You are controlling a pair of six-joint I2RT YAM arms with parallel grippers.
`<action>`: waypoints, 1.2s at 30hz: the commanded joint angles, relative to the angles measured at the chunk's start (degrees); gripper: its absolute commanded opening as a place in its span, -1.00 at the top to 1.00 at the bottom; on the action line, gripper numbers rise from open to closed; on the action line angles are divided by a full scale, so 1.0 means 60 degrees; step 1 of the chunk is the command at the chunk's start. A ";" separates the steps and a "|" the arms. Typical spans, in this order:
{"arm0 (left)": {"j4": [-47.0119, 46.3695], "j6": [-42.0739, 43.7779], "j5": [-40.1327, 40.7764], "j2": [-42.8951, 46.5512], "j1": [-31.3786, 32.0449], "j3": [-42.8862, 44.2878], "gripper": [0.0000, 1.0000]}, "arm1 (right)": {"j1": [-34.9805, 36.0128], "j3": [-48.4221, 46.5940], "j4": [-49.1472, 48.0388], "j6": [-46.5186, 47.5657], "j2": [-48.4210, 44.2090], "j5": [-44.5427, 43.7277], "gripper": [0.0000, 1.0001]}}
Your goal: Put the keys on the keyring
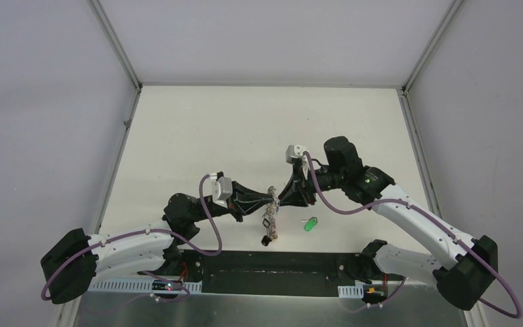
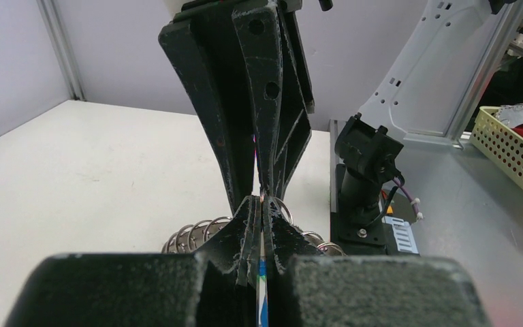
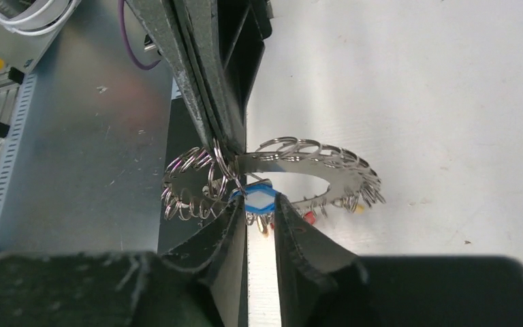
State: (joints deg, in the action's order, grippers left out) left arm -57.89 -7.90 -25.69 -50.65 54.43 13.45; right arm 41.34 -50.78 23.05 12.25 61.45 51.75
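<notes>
Setting: a white counter (image 1: pixel 245 129) closed in by pale grey walls (image 1: pixel 41 102), with a metal strip (image 1: pixel 265 303) along the near edge under the arm bases.

Left tool (image 2: pixel 262 214): shut flat on the rim of the keyring (image 3: pixel 317 155), which it holds clear of the counter. This grip probably serves to steady the ring so the other arm can work at it.

Right tool (image 3: pixel 257 204): meets the left tool almost tip to tip. Its fingers stand slightly apart, with the tag of the blue-tagged key (image 3: pixel 260 199) between the tips. Whether they press the tag or merely bracket it cannot be told.

Position of the keyring: in the air between the two arms, above the near middle of the counter. In the top view its free part hangs below both tools.

Blue-tagged key: sits at the ring's inner edge, just beside the left tool's grip. It appears to be the key being worked on. Whether it is already threaded onto the ring cannot be told.

Green-tagged key (image 1: pixel 310 223): lies on the counter just right of the hanging keyring, apart from both tools. It is judged to be waiting its turn.

Appearance of the keyring: a flat silvery band bent into a broad loop. Small split rings (image 3: pixel 184 180) crowd its edge and give it a coiled, chain-like outline. Red and yellow tag ends show under its far side.
</notes>
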 commanded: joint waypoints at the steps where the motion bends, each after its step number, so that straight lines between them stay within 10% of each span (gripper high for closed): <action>1: -0.0834 0.0089 -0.0127 0.0284 0.0075 0.0194 1.00 | -0.0035 0.0012 -0.0351 -0.0093 -0.0807 -0.0740 0.44; 36: -0.0712 -0.0008 0.0030 0.0285 0.0082 0.0207 1.00 | 0.0187 0.0491 -0.1534 -0.1491 -0.1222 -0.1205 0.24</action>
State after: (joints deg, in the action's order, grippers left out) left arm -57.91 -7.94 -25.65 -50.11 54.43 13.45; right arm 41.76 -48.80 16.58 4.75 55.16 42.94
